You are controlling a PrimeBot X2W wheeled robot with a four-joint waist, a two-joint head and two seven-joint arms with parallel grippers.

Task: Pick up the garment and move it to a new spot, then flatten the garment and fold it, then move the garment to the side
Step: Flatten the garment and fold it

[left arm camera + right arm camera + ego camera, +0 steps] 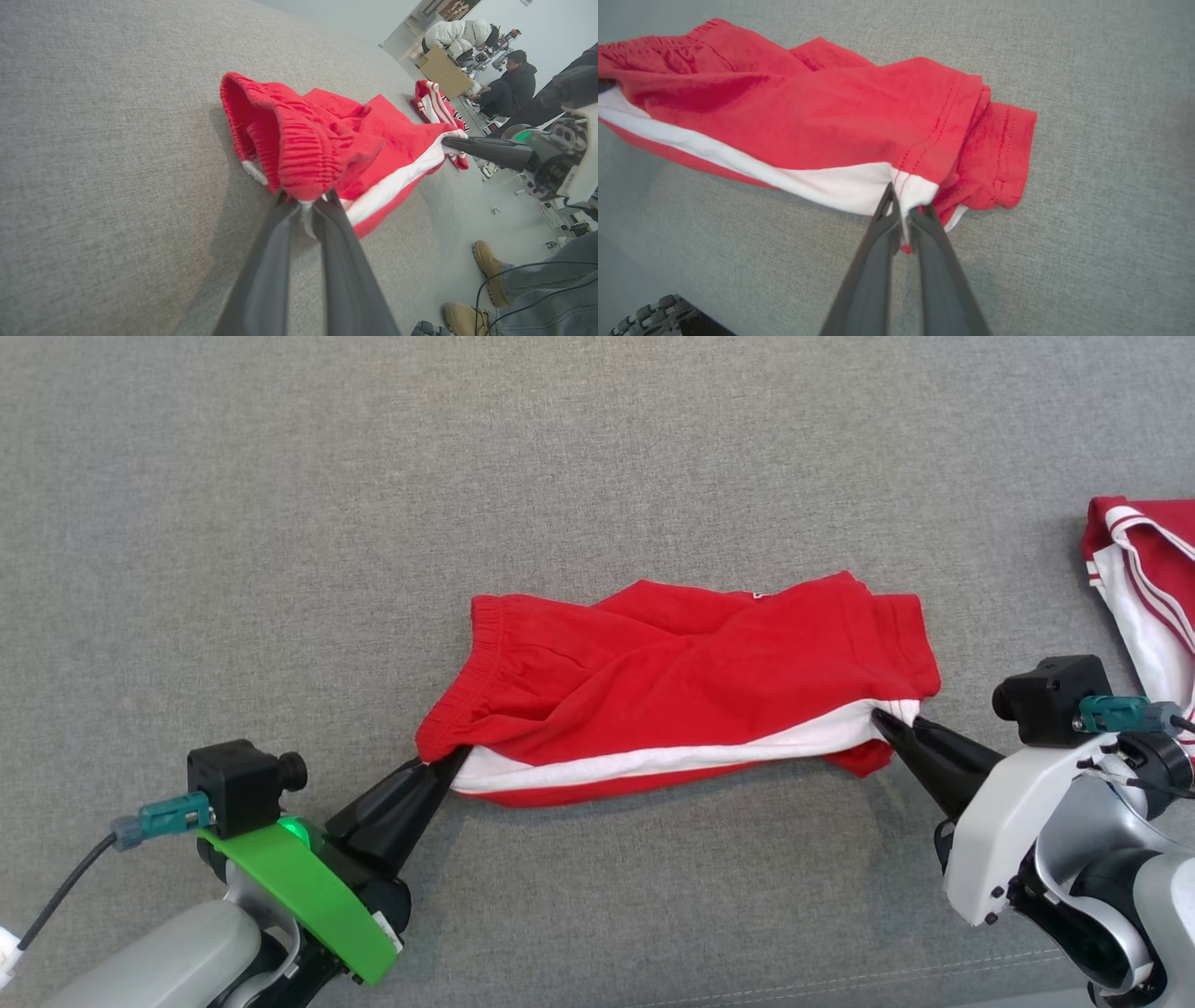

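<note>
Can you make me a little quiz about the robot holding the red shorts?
1. True or false: the left gripper and the right gripper are both shut on the red shorts.
2. Which part does the left gripper hold? A) the stretchy waistband B) a leg hem C) nothing
3. Fill in: the stripe along the shorts is ____.
Key: 1 true; 2 A; 3 white.

The left claw (306, 200) pinches the waistband of the red shorts (327, 144); the right claw (449, 143) grips their white-striped hem, near the edge of the grey bench (117, 163).
</note>
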